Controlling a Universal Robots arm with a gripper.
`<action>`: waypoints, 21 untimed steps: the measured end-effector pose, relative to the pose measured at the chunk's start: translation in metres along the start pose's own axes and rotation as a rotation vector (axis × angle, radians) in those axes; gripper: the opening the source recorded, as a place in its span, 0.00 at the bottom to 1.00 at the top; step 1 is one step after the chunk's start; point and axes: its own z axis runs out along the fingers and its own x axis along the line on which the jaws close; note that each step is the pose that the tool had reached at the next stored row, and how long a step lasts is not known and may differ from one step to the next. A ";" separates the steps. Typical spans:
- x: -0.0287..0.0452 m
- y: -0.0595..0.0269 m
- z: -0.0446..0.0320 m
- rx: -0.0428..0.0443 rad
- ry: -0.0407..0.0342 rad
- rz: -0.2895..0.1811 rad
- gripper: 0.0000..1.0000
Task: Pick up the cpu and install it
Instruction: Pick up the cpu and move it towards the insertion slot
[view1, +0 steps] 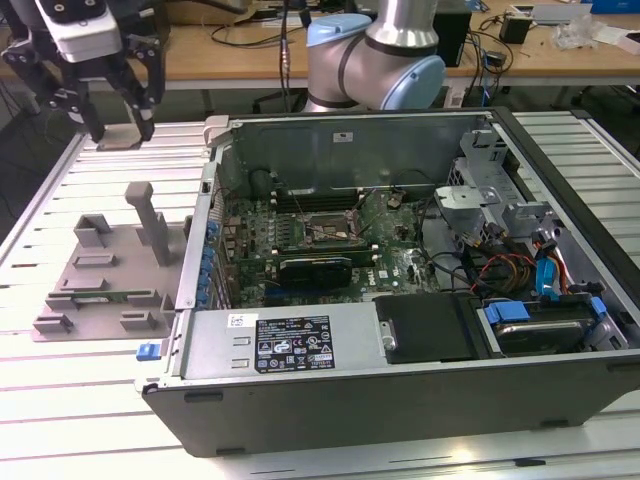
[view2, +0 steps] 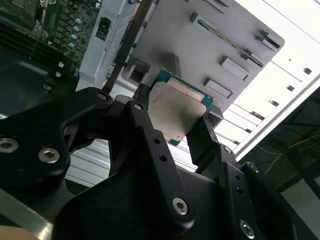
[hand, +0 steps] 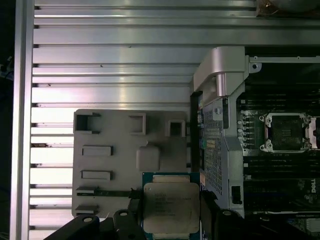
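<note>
The cpu (hand: 171, 207) is a flat square chip with a silvery top and a green rim. It sits between my gripper's (hand: 171, 212) two black fingers, which are shut on its opposite edges. In the second wrist view the cpu (view2: 177, 112) hangs in my gripper (view2: 175, 122) above the grey holder plate (view2: 220, 45). In the exterior view my gripper (view1: 122, 130) is raised at the far left, outside the open computer case (view1: 400, 400), with the cpu (view1: 121, 137) as a small grey slab between the fingertips. The bare socket (view1: 322, 232) on the motherboard lies open inside the case.
The grey holder plate (view1: 100, 280) with raised blocks and a post lies on the slatted table (view1: 60, 400) at the case's left. The case wall (hand: 220, 115) stands between plate and socket (hand: 286, 132). A black card (view1: 315, 268), cables and drive bays (view1: 520, 320) crowd the case.
</note>
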 end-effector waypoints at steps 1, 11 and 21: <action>-0.0025 0.0000 0.0000 0.0000 0.0000 0.000 0.55; -0.0469 0.0002 0.0004 0.0000 -0.0001 0.000 0.55; -0.0839 0.0003 0.0008 0.0000 0.0000 0.000 0.55</action>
